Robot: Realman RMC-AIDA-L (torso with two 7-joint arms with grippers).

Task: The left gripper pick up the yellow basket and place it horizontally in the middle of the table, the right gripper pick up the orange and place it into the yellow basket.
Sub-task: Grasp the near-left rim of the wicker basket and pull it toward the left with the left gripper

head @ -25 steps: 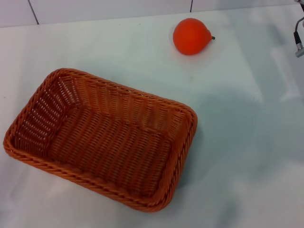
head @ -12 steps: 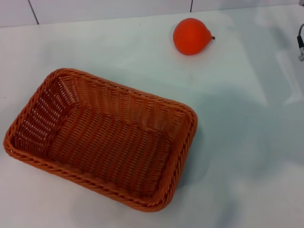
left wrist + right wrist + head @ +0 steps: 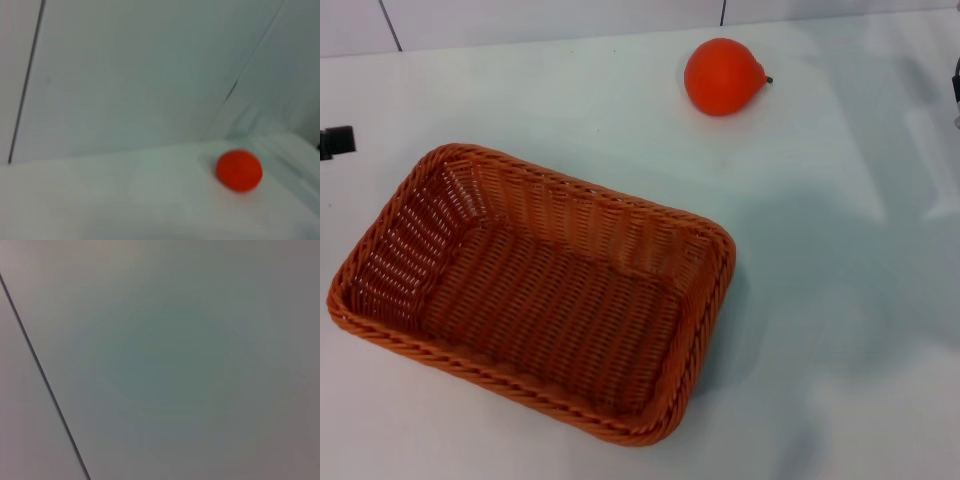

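The basket [image 3: 535,290], an orange-brown woven wicker one, lies empty on the white table [image 3: 820,300], at the left and turned at an angle. The orange [image 3: 722,76] sits on the table at the back, right of centre; it also shows in the left wrist view [image 3: 239,170]. A black tip of my left gripper [image 3: 335,142] shows at the left edge, just beyond the basket's far left corner and apart from it. A small part of my right arm [image 3: 956,92] shows at the right edge; its fingers are out of view.
A tiled wall with dark seams [image 3: 390,25] runs along the table's far edge. The right wrist view shows only blank wall with one dark seam [image 3: 45,380].
The black tip of my left gripper has come into view at the left edge. The part of my right arm at the right edge has drawn further out of view. Basket and orange have not moved.
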